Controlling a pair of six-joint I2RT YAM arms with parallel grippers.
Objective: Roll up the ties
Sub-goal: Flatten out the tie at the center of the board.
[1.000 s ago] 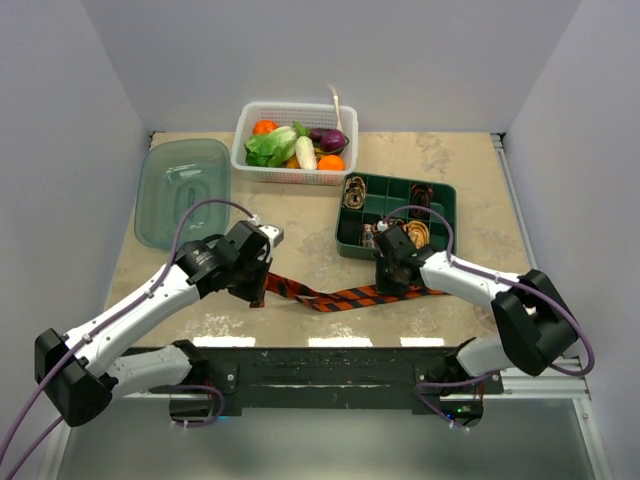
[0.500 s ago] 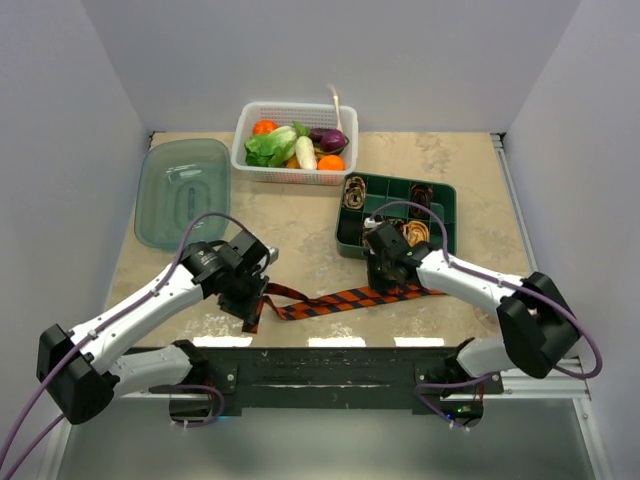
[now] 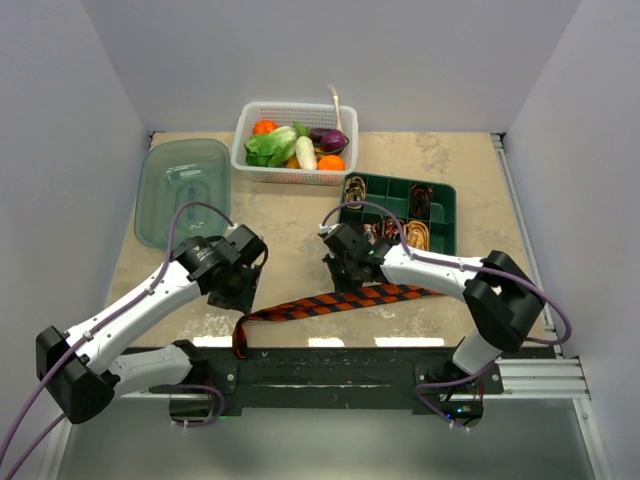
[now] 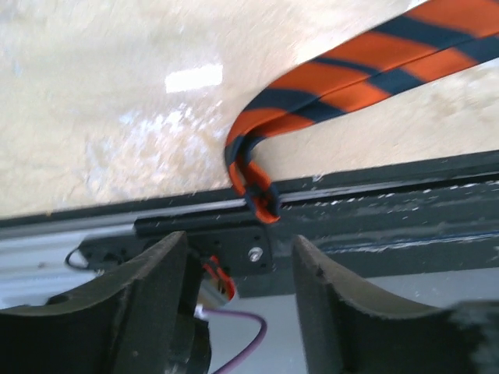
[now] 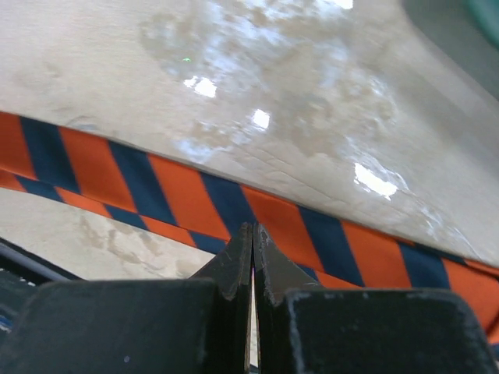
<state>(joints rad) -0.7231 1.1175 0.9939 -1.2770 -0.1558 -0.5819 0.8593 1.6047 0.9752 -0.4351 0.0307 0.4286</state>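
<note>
Striped tie [image 3: 340, 301] has slid left; left gripper [image 4: 240, 265] parted, off it.

Lab: white-walled enclosure [image 3: 330, 50], marbled table [image 3: 300, 215]

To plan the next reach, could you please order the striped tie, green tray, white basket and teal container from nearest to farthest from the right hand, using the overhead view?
From the right hand:
1. striped tie, right at its fingertips.
2. green tray, just behind it.
3. white basket, farther back.
4. teal container, far left.
</note>
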